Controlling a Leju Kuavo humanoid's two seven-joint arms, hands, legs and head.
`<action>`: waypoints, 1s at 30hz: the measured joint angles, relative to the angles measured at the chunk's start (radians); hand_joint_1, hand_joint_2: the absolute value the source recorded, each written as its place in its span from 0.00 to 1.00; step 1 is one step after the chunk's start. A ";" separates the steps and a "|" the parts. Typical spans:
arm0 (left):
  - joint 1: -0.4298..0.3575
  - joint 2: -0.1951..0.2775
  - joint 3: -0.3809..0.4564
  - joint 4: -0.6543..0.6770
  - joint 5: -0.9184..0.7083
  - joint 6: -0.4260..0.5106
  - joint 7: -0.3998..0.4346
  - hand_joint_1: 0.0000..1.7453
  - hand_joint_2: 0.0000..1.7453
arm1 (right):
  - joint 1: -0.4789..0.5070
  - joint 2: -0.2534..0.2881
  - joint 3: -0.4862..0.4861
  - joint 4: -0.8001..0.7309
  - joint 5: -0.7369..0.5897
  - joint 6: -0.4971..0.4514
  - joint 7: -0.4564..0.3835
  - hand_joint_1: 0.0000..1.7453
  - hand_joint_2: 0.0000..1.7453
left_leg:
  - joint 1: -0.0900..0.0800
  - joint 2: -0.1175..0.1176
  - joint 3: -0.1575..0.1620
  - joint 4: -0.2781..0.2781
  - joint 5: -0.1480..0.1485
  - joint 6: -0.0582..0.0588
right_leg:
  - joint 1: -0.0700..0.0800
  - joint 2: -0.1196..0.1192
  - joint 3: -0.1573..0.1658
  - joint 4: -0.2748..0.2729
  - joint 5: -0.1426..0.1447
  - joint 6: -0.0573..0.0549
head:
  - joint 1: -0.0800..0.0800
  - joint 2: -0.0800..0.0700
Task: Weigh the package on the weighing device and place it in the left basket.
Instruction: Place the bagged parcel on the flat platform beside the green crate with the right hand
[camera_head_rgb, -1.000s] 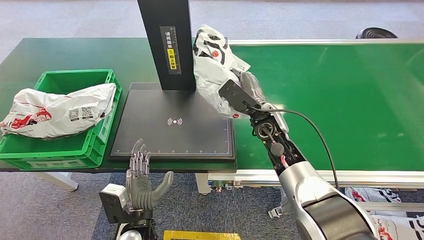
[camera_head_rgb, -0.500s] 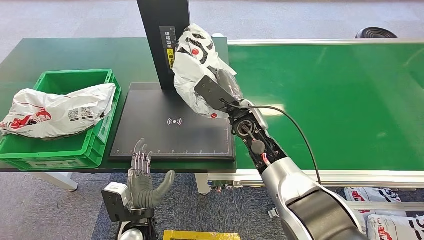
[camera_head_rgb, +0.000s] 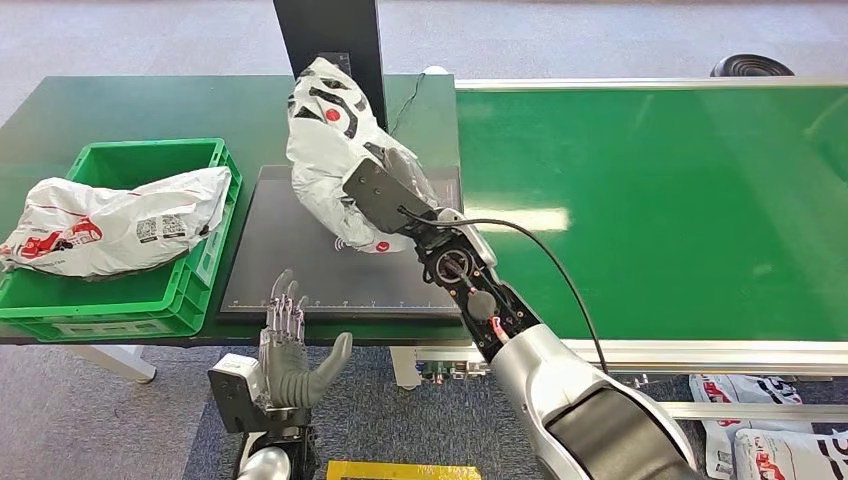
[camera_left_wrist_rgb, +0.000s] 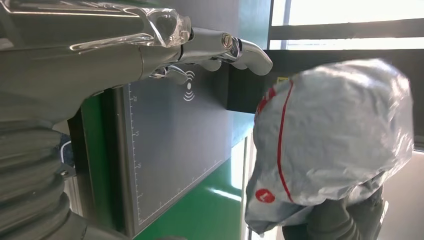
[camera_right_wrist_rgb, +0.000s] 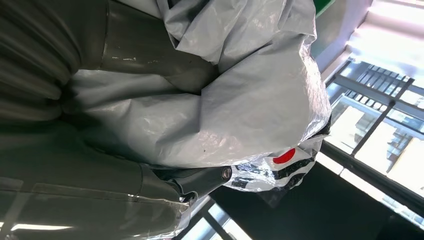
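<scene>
The right hand (camera_head_rgb: 400, 185) grips the white package (camera_head_rgb: 325, 140) above the black weighing device (camera_head_rgb: 300, 265). The left hand (camera_head_rgb: 290, 355) hangs open and empty before the tabletop (camera_head_rgb: 150, 105), near the green basket (camera_head_rgb: 190, 300).

Grey carpet floor (camera_head_rgb: 120, 420), dark green table (camera_head_rgb: 130, 110).

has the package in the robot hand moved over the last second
Yes. The package, held by the right robot hand, has shifted leftward off the green belt to over the black weighing plate.
</scene>
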 joint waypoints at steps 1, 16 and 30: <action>-0.004 -0.001 0.000 0.003 0.000 0.000 0.002 0.00 1.00 | 0.004 0.007 0.007 0.000 -0.012 0.001 0.004 1.00 1.00 | 0.000 0.000 0.000 0.000 0.000 0.000 | 0.000 0.000 0.000 0.000 0.000 0.000 | 0.000 0.000; -0.047 -0.010 0.000 0.038 0.001 0.000 0.018 0.00 1.00 | 0.027 0.031 0.111 0.011 -0.110 -0.057 0.052 0.13 1.00 | 0.000 0.000 0.000 0.000 0.000 0.000 | 0.000 0.000 0.000 0.000 0.000 0.000 | 0.000 0.000; -0.059 -0.013 0.001 0.065 0.003 -0.001 0.022 0.00 1.00 | 0.026 0.027 0.086 0.014 -0.081 -0.072 0.060 0.00 1.00 | 0.000 0.000 0.000 0.000 0.000 0.000 | 0.000 0.000 0.000 0.000 0.000 0.000 | 0.000 0.000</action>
